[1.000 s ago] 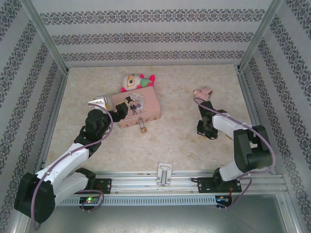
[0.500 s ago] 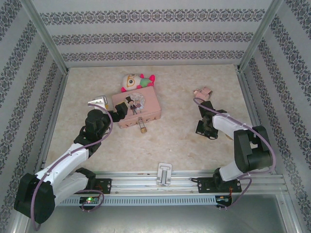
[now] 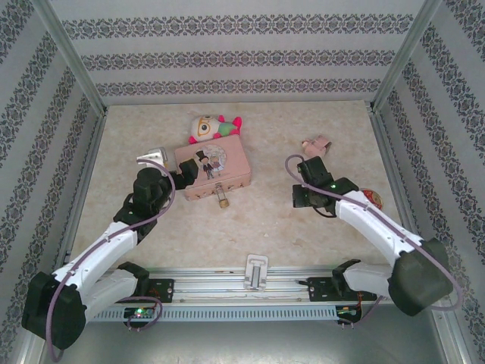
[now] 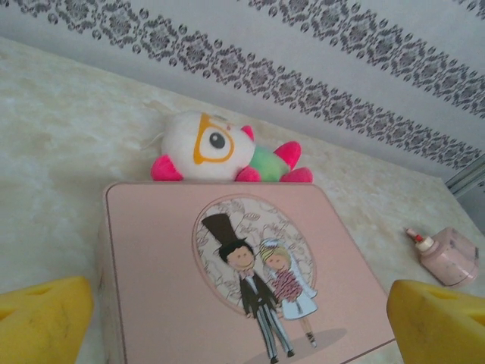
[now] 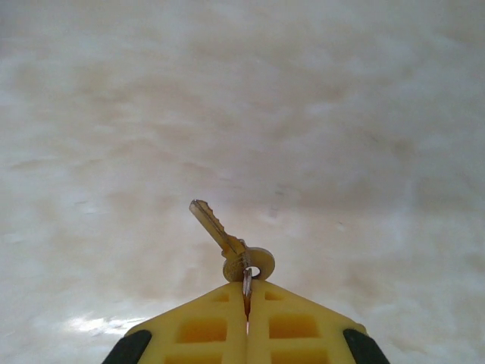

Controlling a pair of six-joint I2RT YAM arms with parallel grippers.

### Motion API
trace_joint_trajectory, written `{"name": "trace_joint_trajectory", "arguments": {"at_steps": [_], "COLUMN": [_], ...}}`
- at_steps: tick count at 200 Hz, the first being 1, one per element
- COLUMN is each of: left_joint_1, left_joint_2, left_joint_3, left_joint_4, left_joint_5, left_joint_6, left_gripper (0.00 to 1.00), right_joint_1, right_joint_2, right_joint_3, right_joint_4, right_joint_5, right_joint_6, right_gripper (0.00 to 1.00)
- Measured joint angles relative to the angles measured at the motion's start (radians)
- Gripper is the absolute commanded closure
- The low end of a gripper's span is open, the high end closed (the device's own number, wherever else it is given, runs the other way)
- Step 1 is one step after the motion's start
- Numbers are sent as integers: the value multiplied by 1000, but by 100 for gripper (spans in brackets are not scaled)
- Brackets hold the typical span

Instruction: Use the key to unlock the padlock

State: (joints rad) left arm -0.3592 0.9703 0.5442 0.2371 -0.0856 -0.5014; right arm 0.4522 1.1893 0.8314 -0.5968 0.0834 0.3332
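The padlock point(image 3: 222, 199) is tiny and brass-coloured, with a thin silver shackle. It lies on the bench point(image 3: 265, 235) against the near long side of the pink tin box point(image 3: 212, 168), about midway along it, sticking out toward 5 o'clock in the top view.

From the padlock, the left pincer point(image 3: 189, 176) is close by at 10 o'clock, at the box's left end. Its jaws are spread fully wide and hold nothing. In the left wrist view its yellow fingertips point(image 4: 45, 315) sit in the two lower corners, with the box's lid and its cartoon bride and groom between them. Whether they touch the box I cannot tell.

The right pincer point(image 3: 300, 200) is well apart from the padlock, at 3 o'clock across bare bench. Its jaws are pressed together, and the right wrist view shows them nipping the small ring point(image 5: 247, 282) threaded through the bow of the key point(image 5: 227, 241). The key's blade points to 11 o'clock — held in the air, well above the bench.

A plush toy point(image 3: 212, 127) lies just behind the box at 12 o'clock. A small pink container point(image 3: 317, 144) sits at 12 o'clock from the right pincer.
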Motion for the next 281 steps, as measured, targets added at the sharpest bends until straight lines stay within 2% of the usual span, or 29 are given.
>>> {"name": "trace_joint_trajectory", "arguments": {"at_steps": [41,84,122,196,281], "left_joint_1": [0,0,0,-77,-164], "left_joint_2": [-18,-16,5,106,228], "left_joint_3": [39,52,97,209,303], "left_joint_4": [-3,7,11,-1,-89], "left_joint_5": [51,199,346,593,658], "left_joint_6": [4,28,24,-7,41], "left_gripper": [1,1,1,26,47], "right_joint_1": [105,130,166,214,240], "right_joint_2": [-106,-137,-106,3,65], "right_joint_3": [-1,-32,-33,5,42], "right_joint_4": [138,344,447,520,549], "right_joint_5": [-102,-251,-314,-336,-336], "right_joint_6": [-106,-142,-153,-158,-162], "right_gripper": [100,100,100,100,100]}}
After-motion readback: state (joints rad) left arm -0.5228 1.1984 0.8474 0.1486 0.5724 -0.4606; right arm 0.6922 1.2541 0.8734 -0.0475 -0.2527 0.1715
